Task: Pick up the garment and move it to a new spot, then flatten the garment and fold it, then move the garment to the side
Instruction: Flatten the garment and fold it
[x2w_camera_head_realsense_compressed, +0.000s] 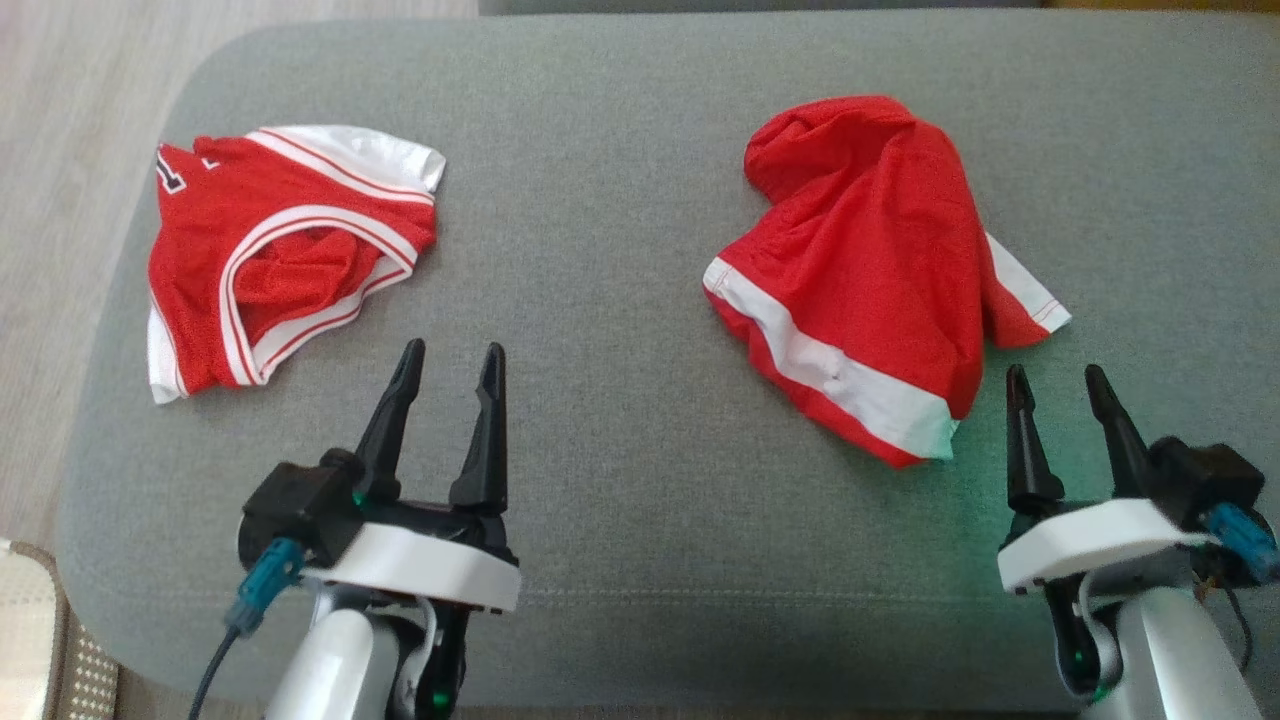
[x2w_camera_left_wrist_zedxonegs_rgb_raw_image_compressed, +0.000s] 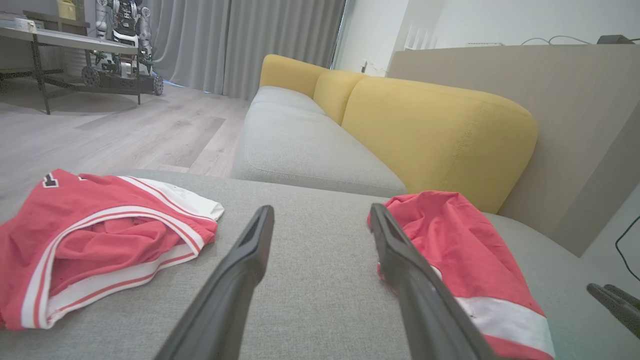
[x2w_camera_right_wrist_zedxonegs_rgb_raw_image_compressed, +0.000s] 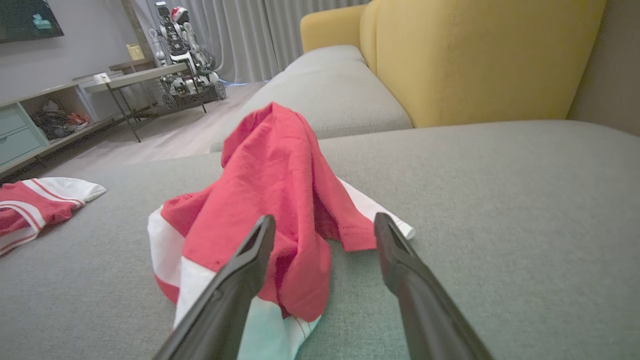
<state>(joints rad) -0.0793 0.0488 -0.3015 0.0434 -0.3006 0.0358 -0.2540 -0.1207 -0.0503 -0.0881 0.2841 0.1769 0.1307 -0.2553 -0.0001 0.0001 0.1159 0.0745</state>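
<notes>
Two red garments lie on a grey cushion (x2w_camera_head_realsense_compressed: 620, 300). A crumpled red garment with a white band (x2w_camera_head_realsense_compressed: 880, 260) (x2w_camera_left_wrist_zedxonegs_rgb_raw_image_compressed: 450, 245) (x2w_camera_right_wrist_zedxonegs_rgb_raw_image_compressed: 270, 185) lies at the right, bunched up into a peak. A red jersey with white trim (x2w_camera_head_realsense_compressed: 290, 260) (x2w_camera_left_wrist_zedxonegs_rgb_raw_image_compressed: 100, 235) (x2w_camera_right_wrist_zedxonegs_rgb_raw_image_compressed: 35, 205) lies at the left, partly folded over itself. My left gripper (x2w_camera_head_realsense_compressed: 452, 348) (x2w_camera_left_wrist_zedxonegs_rgb_raw_image_compressed: 321, 210) is open and empty, just right of the jersey's near edge. My right gripper (x2w_camera_head_realsense_compressed: 1056, 372) (x2w_camera_right_wrist_zedxonegs_rgb_raw_image_compressed: 325, 220) is open and empty, close to the near right corner of the crumpled garment.
A yellow sofa back (x2w_camera_left_wrist_zedxonegs_rgb_raw_image_compressed: 435, 135) and a second grey seat (x2w_camera_left_wrist_zedxonegs_rgb_raw_image_compressed: 300, 145) lie beyond the cushion. Wooden floor (x2w_camera_head_realsense_compressed: 60, 200) runs along the left edge. A table with another robot (x2w_camera_left_wrist_zedxonegs_rgb_raw_image_compressed: 120, 45) stands far off across the room.
</notes>
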